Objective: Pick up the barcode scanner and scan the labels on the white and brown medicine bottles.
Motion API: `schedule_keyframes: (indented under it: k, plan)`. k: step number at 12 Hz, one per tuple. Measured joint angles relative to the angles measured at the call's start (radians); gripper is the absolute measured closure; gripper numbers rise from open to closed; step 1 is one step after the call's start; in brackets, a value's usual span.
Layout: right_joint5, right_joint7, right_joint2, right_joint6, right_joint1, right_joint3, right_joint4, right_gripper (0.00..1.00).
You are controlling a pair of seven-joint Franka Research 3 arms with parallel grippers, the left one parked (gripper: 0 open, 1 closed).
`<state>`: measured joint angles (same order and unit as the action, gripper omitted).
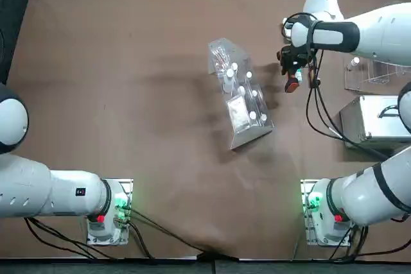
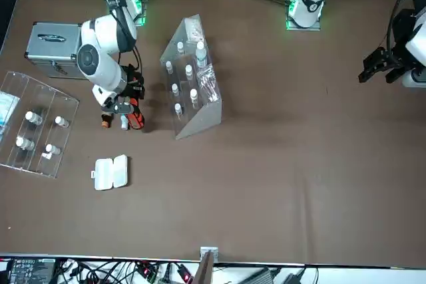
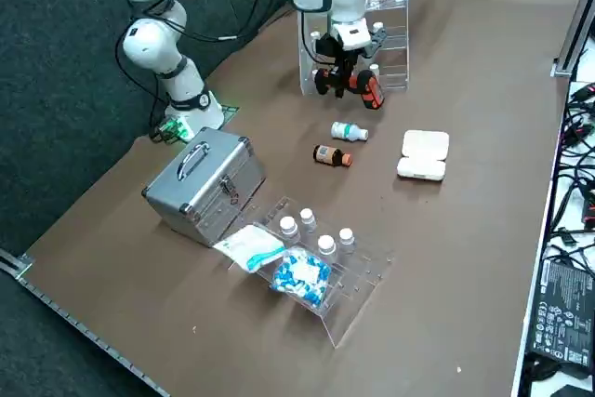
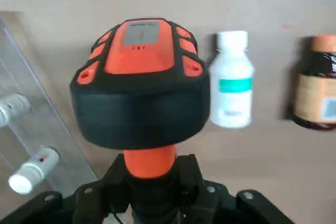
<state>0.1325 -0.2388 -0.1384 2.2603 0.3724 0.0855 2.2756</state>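
The barcode scanner, clamped in my right gripper, hangs beside the white bottle; I should aim squarely at its label, the brown bottle just beyond.

even overhead light, soft shadows, blurred wrist close-up

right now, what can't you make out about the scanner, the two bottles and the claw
- Barcode scanner: its scan window is turned away in the wrist view; elsewhere it is too small.
- White bottle and brown bottle: label print blurred in the wrist view; the brown one is cut off by the edge. In the top view the arm hides both.
- Right claw: shut on the scanner's handle, but the fingertips are hidden behind it.
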Motion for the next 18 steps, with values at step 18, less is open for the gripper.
schedule_keyframes:
  k: [18]
  plan:
    - [-0.104,0.019,0.071,-0.247,-0.125,0.007,0.021,0.56]
